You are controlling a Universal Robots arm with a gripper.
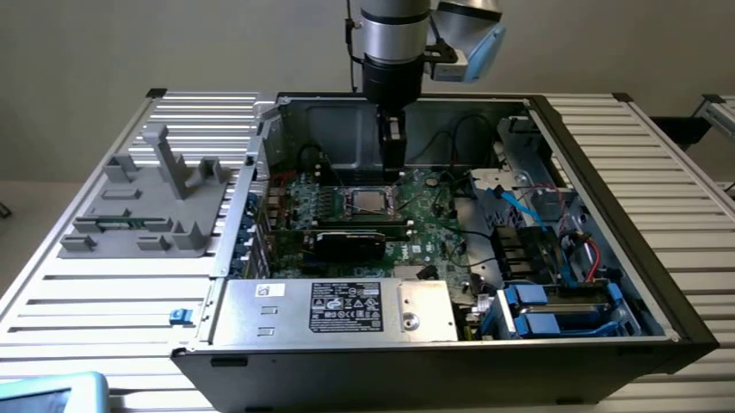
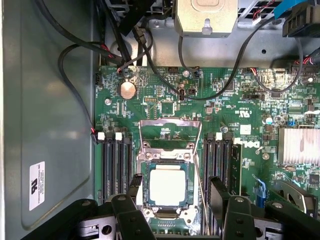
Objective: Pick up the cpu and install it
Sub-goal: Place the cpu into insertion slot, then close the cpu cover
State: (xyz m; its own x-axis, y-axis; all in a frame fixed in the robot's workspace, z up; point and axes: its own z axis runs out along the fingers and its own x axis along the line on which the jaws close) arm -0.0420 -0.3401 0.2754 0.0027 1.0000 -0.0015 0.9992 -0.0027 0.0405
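tool: the tool (image 1: 393, 165) hangs inside the case (image 1: 643, 284), right over the socket (image 2: 150, 212). It's released, with nothing in it.
fingers: in the wrist view two dark fingers (image 2: 134, 187) stand spread wide, one on each side of the socket.
cpu: the cpu (image 2: 167, 185) lies flat in the socket, silvery top up. It sits between the fingers and is clear of both, far as I can see.
frame: the socket's metal frame (image 2: 170, 131) is swung open and lies over the board (image 2: 235, 100) next to the cpu.
hidden: the fingers cover the socket's sides, and the tool's body is cut off at the picture edge. From outside, the tool looks like one dark bar seen edge-on, so you can't judge the spread there. The cpu is just a small pale square there.
wrist view gives: RAM slots (image 2: 116, 165) on both sides of the socket, a coin cell (image 2: 128, 90), a finned heatsink (image 2: 299, 145), and black cables (image 2: 75, 65) looping along the case wall.
exterior view gives: the case lies open on the slatted tabletop (image 1: 103, 301), reaching its near edge. A labelled metal box (image 1: 333, 311) sits at the case's near side.
tray: a grey tray (image 1: 150, 202) with upright posts sits by the tabletop's edge at the exterior view's left, just beside the case.
cut off: something blue (image 1: 46, 396) at the tabletop's near corner; can't tell what it is.
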